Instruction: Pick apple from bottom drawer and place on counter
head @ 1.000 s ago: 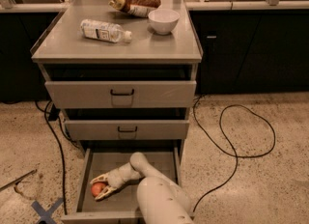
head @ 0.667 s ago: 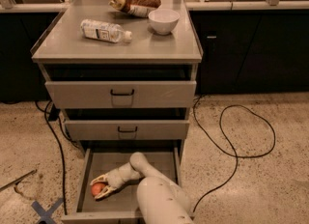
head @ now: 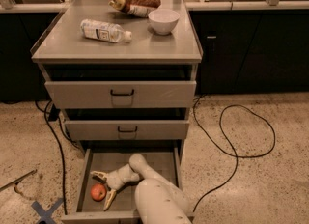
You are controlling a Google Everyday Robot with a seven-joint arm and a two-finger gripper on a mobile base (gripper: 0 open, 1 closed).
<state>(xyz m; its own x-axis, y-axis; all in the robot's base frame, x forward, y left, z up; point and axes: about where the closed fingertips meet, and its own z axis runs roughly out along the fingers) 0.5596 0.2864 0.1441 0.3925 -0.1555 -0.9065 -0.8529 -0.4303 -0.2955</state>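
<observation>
White rounded robot arm [head: 157, 200] rises from the bottom frame edge, crossing the front lip of the open grey metal bottom drawer [head: 149, 162]. Elbow near drawer centre; forearm bends left, low over the drawer floor. Two-finger gripper [head: 103, 187] in the drawer's left front part, pointing left. Tan fingers [head: 99, 174] spread wide.

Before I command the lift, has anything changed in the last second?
Yes, the gripper's fingers opened wider. The gripper is still low in the bottom drawer, open astride the apple, which lies on the drawer floor, not lifted. Bottle, bowl and snack bag stay on the counter.
</observation>
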